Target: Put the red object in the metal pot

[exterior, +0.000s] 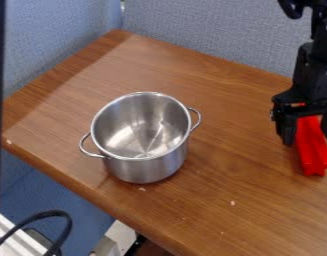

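Red ridged rectangular block (310,145) flat on wooden table (193,80), far right | black gripper (301,118) above it, fingers spread, grasping nothing | step: straddle block, clench mid-length | shiny steel pot (142,135) empty, well left

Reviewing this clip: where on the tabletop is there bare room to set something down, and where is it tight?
The wooden table is bare across the far left corner behind the metal pot, and between the pot and the gripper. The pot's inside is empty too. It is crowded at the right edge, where the open gripper stands over the red object.
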`<state>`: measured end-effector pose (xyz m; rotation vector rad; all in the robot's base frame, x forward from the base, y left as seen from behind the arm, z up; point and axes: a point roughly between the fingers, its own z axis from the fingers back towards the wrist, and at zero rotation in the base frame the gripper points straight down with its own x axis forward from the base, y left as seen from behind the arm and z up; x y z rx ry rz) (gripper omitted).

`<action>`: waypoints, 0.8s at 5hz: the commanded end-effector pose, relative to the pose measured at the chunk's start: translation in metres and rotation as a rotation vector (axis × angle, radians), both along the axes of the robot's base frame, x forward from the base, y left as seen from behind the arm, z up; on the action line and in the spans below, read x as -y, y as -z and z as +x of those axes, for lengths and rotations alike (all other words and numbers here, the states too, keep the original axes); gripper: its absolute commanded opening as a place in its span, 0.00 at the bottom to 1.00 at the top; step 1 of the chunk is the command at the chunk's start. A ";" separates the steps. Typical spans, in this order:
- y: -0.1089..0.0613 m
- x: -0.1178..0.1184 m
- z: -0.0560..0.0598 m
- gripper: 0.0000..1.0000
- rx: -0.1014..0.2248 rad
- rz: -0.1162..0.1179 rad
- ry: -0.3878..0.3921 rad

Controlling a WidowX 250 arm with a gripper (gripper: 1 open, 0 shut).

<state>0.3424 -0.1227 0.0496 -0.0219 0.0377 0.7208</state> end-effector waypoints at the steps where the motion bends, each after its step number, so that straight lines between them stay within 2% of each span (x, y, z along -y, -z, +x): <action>1: -0.006 0.001 0.018 1.00 0.045 -0.010 -0.012; 3: 0.005 -0.001 0.038 1.00 0.037 0.000 0.013; 4: 0.002 -0.002 0.033 1.00 0.034 0.002 0.034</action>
